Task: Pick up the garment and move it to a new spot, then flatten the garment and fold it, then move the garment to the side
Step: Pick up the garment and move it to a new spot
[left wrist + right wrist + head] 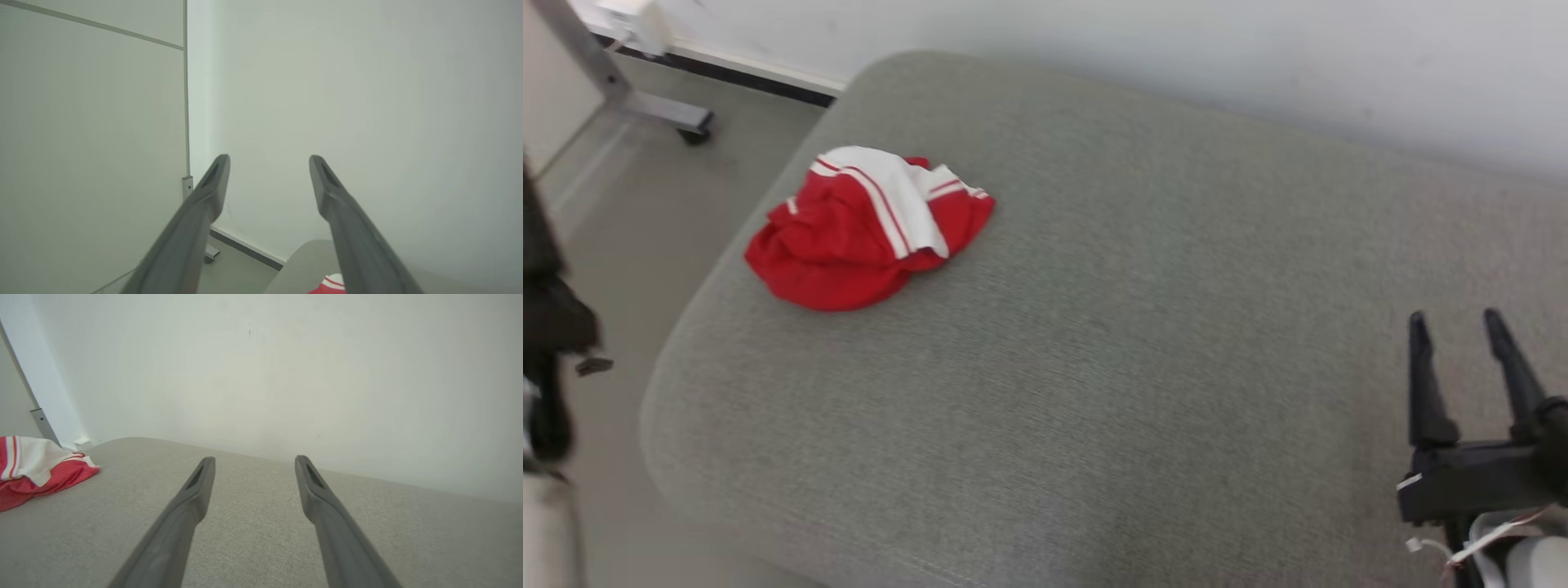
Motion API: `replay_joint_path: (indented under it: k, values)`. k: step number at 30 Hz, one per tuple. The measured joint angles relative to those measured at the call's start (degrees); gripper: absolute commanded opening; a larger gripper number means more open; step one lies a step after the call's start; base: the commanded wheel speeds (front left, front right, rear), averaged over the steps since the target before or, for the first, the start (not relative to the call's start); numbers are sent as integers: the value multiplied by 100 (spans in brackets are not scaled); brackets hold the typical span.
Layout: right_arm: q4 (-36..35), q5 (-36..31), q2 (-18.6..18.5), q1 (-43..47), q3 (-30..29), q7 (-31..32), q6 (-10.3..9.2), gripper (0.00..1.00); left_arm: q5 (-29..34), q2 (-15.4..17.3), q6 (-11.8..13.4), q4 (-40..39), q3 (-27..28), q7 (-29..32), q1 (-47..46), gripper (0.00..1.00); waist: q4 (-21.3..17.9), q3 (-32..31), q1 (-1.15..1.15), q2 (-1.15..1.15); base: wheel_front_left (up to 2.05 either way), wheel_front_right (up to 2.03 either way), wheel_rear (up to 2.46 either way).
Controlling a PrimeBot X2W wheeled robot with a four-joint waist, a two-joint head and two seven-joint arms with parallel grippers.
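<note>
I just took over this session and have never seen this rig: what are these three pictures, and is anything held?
It is a wheeled robot with two arms, each ending in a two-fingered gripper. The wide picture comes from its head, looking down on a grey table top with a crumpled red and white garment near its far left corner. The right gripper shows at the lower right, open and empty. The other two pictures come from wrist cameras looking along each gripper's fingers. The left gripper is open, empty, aimed at the wall, the garment just below it.
</note>
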Motion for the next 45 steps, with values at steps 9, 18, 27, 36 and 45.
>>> replay_joint_path:
  k: [9, 18, 27, 36, 45]
  values:
    - [-965, -263, 115, 157, -503, 253, 0, 100, -335, 833, -41, 1426, -141, 211, -1596, 100, -780, 819, 1, 1, 0, 0, 0]
    - [-1258, -322, 197, 140, -593, 312, 0, 100, -1194, 1144, -42, 2660, -1087, 1134, -1981, 100, -1527, 1459, 0, 0, 0, 0, 0]
    - [-1241, -326, 216, 49, -528, 297, 0, 100, -2228, 1266, -42, 3300, -1991, 2825, -1868, 100, -1913, 1767, -1, 0, 0, 0, 0]
    - [-1084, -322, 269, 32, -481, 223, 0, 100, -2202, 1504, -43, 3516, -2337, 1970, -1843, 0, -2002, 1644, -1, 0, 0, 0, 0]
    - [-510, -113, 364, 175, -413, -81, 0, 100, -1467, 1753, -42, 3039, -2771, 709, -2516, 0, -2032, 1050, -1, -1, 0, 0, 0]
